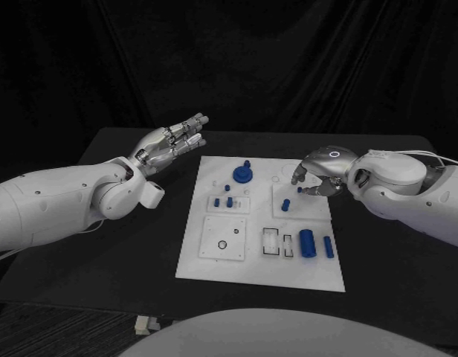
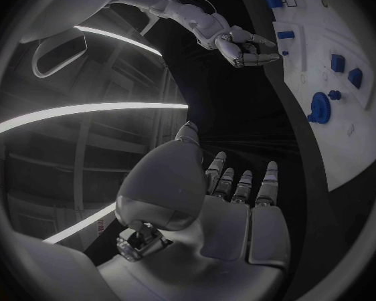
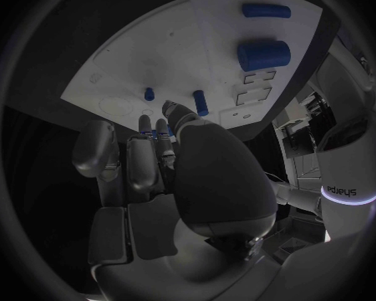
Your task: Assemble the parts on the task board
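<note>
The white task board (image 1: 259, 256) lies in the middle of the table. On it are a blue round knob (image 1: 242, 174), small blue pegs (image 1: 229, 201) and two blue cylinders (image 1: 307, 243) near its right edge. My right hand (image 1: 320, 175) hovers over the board's far right part, fingers curled down above a small blue peg (image 1: 300, 190). The right wrist view shows that blue peg (image 3: 168, 130) clear of the fingertips, with the board (image 3: 154, 53) and a thick cylinder (image 3: 263, 52) beyond. My left hand (image 1: 175, 141) is raised off the board's far left corner, fingers apart and holding nothing.
The black table (image 1: 132, 253) reaches past the board on every side. A square plate with a small ring (image 1: 223, 244) and two rectangular slots (image 1: 277, 242) sit in the board's near half. In the left wrist view the right hand (image 2: 247, 47) hangs beside the board (image 2: 322, 67).
</note>
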You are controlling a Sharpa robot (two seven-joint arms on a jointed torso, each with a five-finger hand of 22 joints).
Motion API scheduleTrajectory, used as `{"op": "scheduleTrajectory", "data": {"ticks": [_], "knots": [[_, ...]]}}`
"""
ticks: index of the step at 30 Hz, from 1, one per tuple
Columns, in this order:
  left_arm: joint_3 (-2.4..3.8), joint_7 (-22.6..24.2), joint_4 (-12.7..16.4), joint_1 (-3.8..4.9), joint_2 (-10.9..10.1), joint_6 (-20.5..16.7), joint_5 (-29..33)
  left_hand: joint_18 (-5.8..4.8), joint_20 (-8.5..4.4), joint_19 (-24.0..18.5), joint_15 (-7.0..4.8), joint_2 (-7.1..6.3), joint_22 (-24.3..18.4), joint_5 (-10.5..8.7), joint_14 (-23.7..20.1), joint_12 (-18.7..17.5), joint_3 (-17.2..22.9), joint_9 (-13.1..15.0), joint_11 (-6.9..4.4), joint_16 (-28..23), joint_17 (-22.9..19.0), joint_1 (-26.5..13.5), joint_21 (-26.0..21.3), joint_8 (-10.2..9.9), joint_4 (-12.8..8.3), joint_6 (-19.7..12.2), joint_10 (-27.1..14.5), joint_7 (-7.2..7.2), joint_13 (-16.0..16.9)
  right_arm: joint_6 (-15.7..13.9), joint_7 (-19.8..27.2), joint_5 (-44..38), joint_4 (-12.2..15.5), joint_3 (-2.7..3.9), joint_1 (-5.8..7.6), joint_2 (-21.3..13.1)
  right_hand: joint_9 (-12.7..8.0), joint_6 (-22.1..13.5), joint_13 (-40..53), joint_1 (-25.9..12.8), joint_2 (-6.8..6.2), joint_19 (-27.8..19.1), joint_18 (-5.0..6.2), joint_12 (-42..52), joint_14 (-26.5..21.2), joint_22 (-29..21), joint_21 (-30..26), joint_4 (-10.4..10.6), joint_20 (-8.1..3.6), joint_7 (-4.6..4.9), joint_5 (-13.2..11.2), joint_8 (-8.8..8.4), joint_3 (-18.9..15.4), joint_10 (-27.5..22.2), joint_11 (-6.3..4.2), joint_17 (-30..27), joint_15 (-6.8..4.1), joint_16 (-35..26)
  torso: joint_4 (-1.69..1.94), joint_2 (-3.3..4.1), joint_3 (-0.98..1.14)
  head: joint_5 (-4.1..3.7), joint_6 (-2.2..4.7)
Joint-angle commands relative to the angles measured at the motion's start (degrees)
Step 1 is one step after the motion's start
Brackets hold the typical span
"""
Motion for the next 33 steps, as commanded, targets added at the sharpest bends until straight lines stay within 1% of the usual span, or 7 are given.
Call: {"op": "scheduleTrajectory", "data": {"ticks": [1, 4, 7, 13, 18, 23, 33], "knots": [[0.06, 10.77, -0.07, -0.11, 0.19, 0.84, 0.68, 0.62, 0.53, 0.24, 0.65, 0.19, 0.44, 0.46, 0.09, -0.14, 0.07, 0.09, 0.66, -0.18, -0.05, 0.93, 0.44, -0.10, -0.37, 0.27, -0.03, 0.10, 0.03, -1.48, -1.31, -1.47, -0.90, 0.03, -0.38, 0.41, 0.14, 0.71, -0.11, -0.75, -0.02, 0.28, 0.84, 0.45, 0.32, 7.94, 0.13, -0.08, -0.10, -0.04, -0.11, -0.19, 0.48, 0.59, -0.08, -0.06, -0.07, 0.27, -0.01, -0.03, -0.02, 0.08, -0.01], [0.06, 10.83, -0.17, -0.15, 0.27, 0.84, 0.68, 0.65, 0.63, 0.61, 0.75, 0.27, 0.95, 0.73, 0.23, -0.15, 0.08, 0.09, 0.77, -0.13, 0.00, 1.31, 0.60, -0.10, -0.48, 0.31, -0.03, 0.12, 0.03, -1.96, -1.23, -1.49, -1.58, 0.04, -0.59, 0.74, 0.24, 1.01, -0.14, -0.86, -0.06, 0.28, 0.85, 0.57, 0.34, 7.93, 0.08, -0.14, -0.14, 0.01, -0.35, -0.10, 0.64, 0.99, -0.22, -0.06, -0.15, 0.29, -0.07, -0.03, -0.02, 0.01, -0.01], [0.06, 10.84, -0.15, -0.17, 0.28, 0.81, 0.68, 0.65, 0.70, 0.88, 0.79, 0.38, 1.15, 1.07, 0.37, -0.12, 0.11, 0.11, 0.87, -0.08, 0.05, 1.68, 0.70, -0.07, -0.60, 0.52, 0.08, 0.14, 0.05, -2.42, -1.24, -1.51, -2.30, 0.04, -0.81, 1.07, 0.43, 1.57, -0.19, -0.92, -0.01, 0.29, 0.86, 0.64, 0.35, 7.93, 0.02, -0.25, -0.23, 0.10, -0.45, 0.12, 0.93, 1.35, -0.33, -0.09, -0.25, 0.29, 0.03, -0.04, -0.05, -0.19, -0.01], [0.06, 10.68, 0.14, -0.20, 0.10, 0.75, 0.68, 0.58, 0.80, 1.06, 1.14, 0.83, 0.80, 2.24, 0.55, -0.07, 0.23, 0.17, 1.22, -0.02, 0.10, 2.53, 0.67, -0.01, -0.84, 1.09, 0.36, 0.49, 0.10, -3.05, -1.32, -1.51, -3.58, 0.04, -1.29, 1.76, 0.88, 2.53, -0.43, -0.64, 0.17, 0.30, 0.87, 0.44, 0.31, 7.91, -0.13, -0.81, -0.36, 0.38, 0.46, 0.49, 1.84, 1.51, -0.40, -0.28, -0.36, 0.20, 0.09, -0.06, -0.04, -0.45, -0.01], [0.06, 10.31, 0.35, -0.24, -0.03, 0.54, 0.68, 0.51, 0.93, 0.98, 1.69, 1.18, 0.00, 3.77, 1.14, 0.02, 0.39, 0.24, 1.76, 0.19, 0.28, 3.73, 0.50, 0.07, -1.42, 1.83, 0.83, 0.95, 0.18, -3.16, -1.20, -1.51, -4.43, 0.04, -1.61, 2.25, 1.23, 3.19, -0.64, -0.61, 0.23, 0.25, 0.89, 0.15, 0.23, 7.88, -0.32, -1.16, -0.43, 0.52, 1.04, 0.77, 2.38, 1.27, -0.42, -0.51, -0.41, 0.06, 0.01, -0.08, -0.04, -0.33, -0.01], [0.06, 9.87, 0.74, -0.26, -0.14, 0.65, 0.68, 0.54, 1.11, 1.43, 2.29, 1.17, 0.55, 4.67, 1.74, 0.08, 0.40, 0.25, 2.31, 0.40, 0.44, 4.69, 0.66, 0.08, -1.99, 2.05, 1.20, 1.05, 0.25, -3.07, -1.09, -1.51, -4.93, 0.04, -1.78, 2.46, 1.34, 3.27, -0.72, -0.81, 0.16, 0.26, 0.88, 0.06, 0.20, 7.90, -0.28, -1.18, -0.44, 0.56, 1.11, 0.79, 2.45, 1.19, -0.41, -0.56, -0.42, 0.02, 0.00, -0.07, -0.03, -0.22, -0.01], [0.06, 9.41, 0.70, -0.36, -0.01, 1.04, 0.68, 0.57, 1.30, 2.41, 2.84, 1.27, 1.76, 5.10, 2.56, 0.12, 0.42, 0.25, 2.70, 0.71, 0.64, 5.45, 1.11, 0.06, -2.48, 2.00, 1.47, 1.06, 0.29, -3.03, -0.70, -1.51, -5.94, 0.04, -2.30, 3.17, 1.65, 3.12, -0.70, -1.45, 0.04, 0.28, 0.86, 0.31, 0.18, 7.92, -0.28, -1.30, -0.46, 0.67, -0.04, 0.65, 2.58, 1.80, -0.53, -0.61, -0.45, 0.02, 0.04, -0.06, -0.08, -0.08, -0.01]]}}
